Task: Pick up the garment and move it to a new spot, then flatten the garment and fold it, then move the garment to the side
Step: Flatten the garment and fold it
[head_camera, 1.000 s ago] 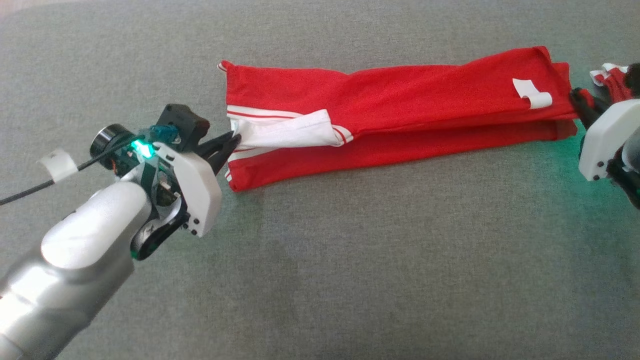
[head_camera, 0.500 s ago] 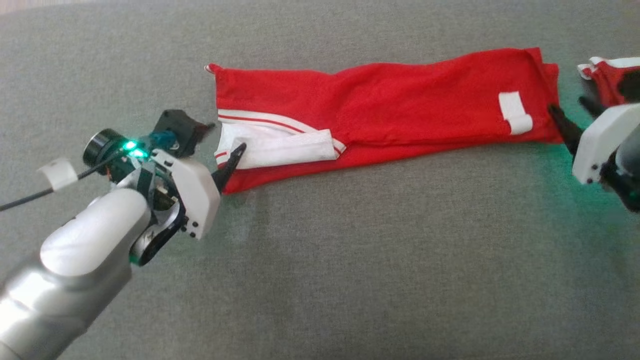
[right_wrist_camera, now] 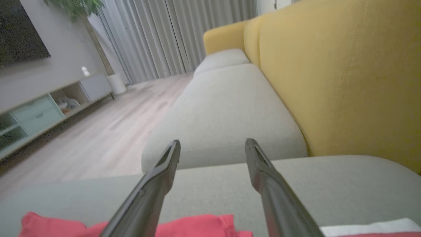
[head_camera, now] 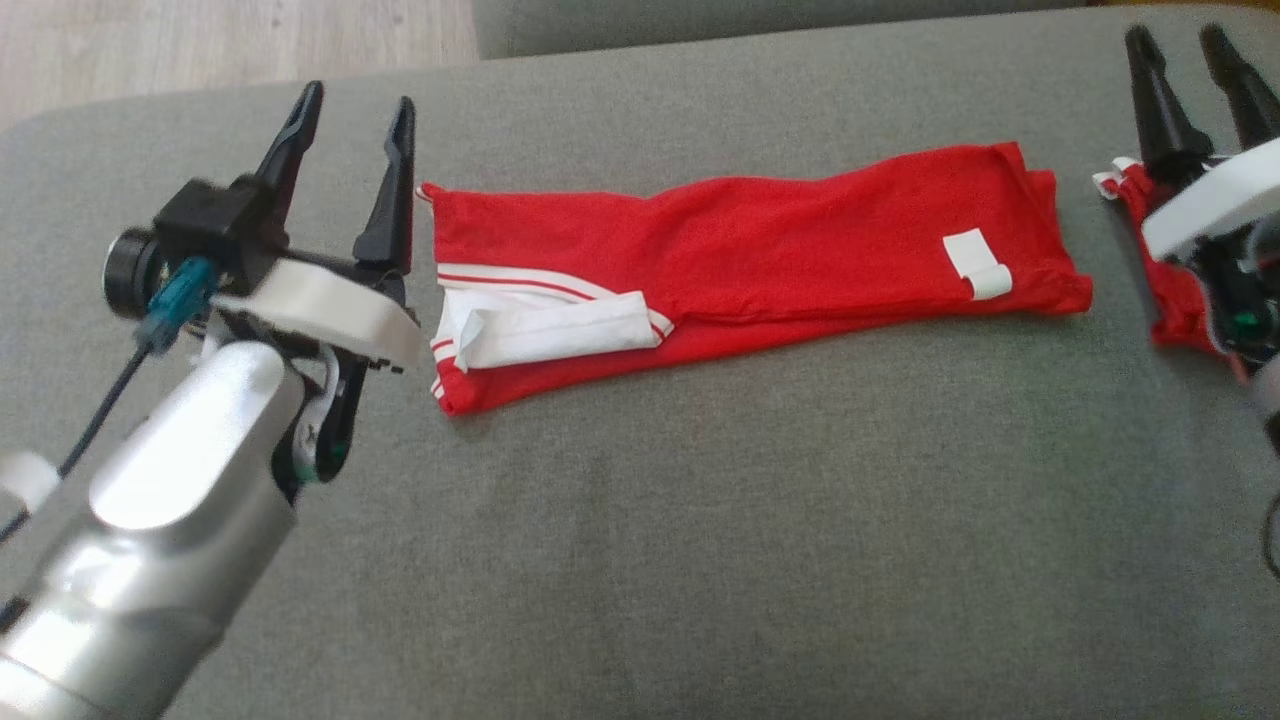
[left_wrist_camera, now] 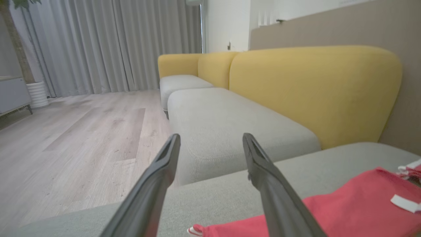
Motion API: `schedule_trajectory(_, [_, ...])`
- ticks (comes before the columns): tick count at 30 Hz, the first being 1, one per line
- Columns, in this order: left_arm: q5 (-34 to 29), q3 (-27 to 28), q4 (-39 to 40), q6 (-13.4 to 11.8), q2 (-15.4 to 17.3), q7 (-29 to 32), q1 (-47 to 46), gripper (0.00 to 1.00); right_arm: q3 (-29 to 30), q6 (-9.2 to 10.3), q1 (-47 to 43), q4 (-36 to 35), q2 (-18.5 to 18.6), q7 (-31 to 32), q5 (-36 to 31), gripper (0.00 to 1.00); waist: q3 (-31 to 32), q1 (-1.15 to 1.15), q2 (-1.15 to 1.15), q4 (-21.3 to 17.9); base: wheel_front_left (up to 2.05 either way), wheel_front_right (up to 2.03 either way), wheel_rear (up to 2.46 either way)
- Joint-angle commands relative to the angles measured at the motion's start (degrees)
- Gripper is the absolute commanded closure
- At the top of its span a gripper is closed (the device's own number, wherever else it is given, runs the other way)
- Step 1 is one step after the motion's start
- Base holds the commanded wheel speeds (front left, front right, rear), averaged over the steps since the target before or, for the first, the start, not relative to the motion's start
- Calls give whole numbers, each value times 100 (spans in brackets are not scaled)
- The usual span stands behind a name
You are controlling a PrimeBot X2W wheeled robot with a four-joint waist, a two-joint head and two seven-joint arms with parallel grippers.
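- While both tools stand with their fingers spread wide and nothing between them, the red garment (head_camera: 760,240) lies on the grey sofa seat (head_camera: 700,520) as a long flat band running left to right.
- The left tool (head_camera: 357,97) hovers just beside the band's left end, fingers pointing away from the robot.
- The right tool (head_camera: 1173,35) is past the band's right end and apart from it, above a small red-and-white bunch (head_camera: 1165,250). I cannot tell whether that bunch belongs to the same garment.
- A white folded panel (head_camera: 550,325) sits on the left end, and a small white label (head_camera: 978,262) lies near the right end.
- The step in hand looks like the fold: the lengthwise fold is laid, while the crosswise fold and the move aside are not yet done.
- The next move calls for a pinch through all layers at one end, carried over to meet the other with edges matched. The loose white panel may slip out.
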State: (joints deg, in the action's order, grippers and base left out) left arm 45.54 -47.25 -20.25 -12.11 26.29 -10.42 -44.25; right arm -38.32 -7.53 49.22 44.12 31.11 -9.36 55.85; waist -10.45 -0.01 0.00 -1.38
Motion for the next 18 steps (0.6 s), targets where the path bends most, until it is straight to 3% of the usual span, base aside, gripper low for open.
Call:
schedule_trajectory(1, [54,396,96,-67,101,-211,-52,0,139,4,26,-158,-95,-258,-44,0,108,1,0,-1,0,0,0])
schedule_trajectory(9, [-162,1154,549,-317,-256,-452,728,0,1418,4,-513,-578,-895,-559,-935,0,269,1,0,-13,0,0,0])
schedule_trajectory(14, [-742,1879,985,-311,-702,-456,1703,0,2799,4,-1721,-1319,-1865,-562,-2359,0,342,1,0,-49,0,0,0])
schedule_trajectory(18, [-1116,2345,1048,-114,-1119,-456,2451,0,3387,4,-2661,-1829,-2549,-563,-3259,0,353,1,0,-82,0,0,0])
